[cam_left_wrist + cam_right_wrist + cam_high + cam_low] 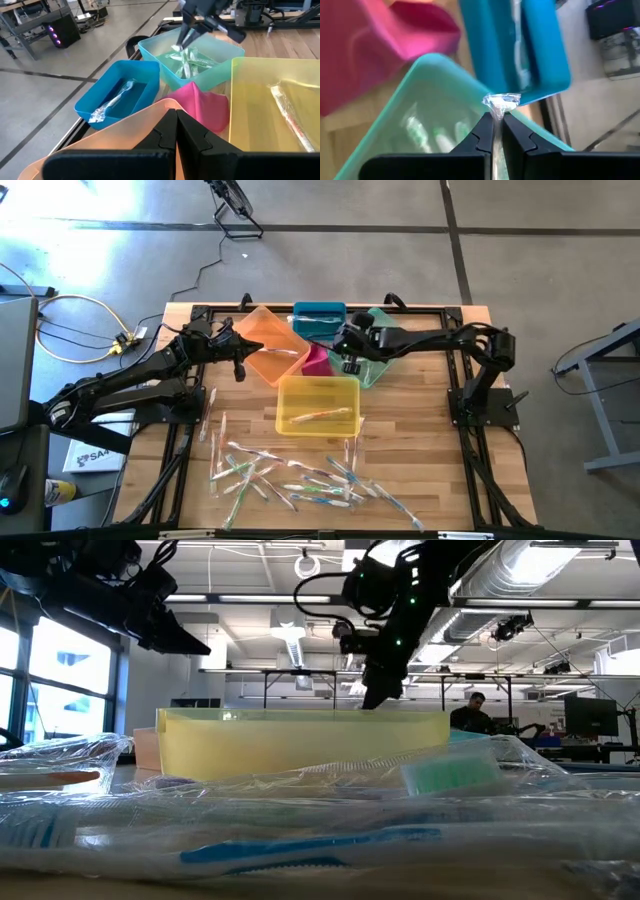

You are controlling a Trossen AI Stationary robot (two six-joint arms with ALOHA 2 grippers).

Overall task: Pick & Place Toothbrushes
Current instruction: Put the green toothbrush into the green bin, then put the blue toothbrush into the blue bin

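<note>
Right hand (494,131) clamped shut; left hand (176,131) closed, raised.

Both arms are dark, nearly black, built of slim tubular links joined by bulkier rounded joints; the left arm (130,375) and right arm (440,340) rise from black frames; each gripper has two flat, angular matte-black fingers (200,142); small green lights glow on the right arm in the low view.

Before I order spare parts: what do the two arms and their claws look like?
Both arms are black and slender, built of jointed tubular links. The left claw has two flat, matte black angular fingers meeting in a point. The right claw looks identical, with stepped inner edges. Green indicator lights glow on the right arm. No markings are readable.
</note>
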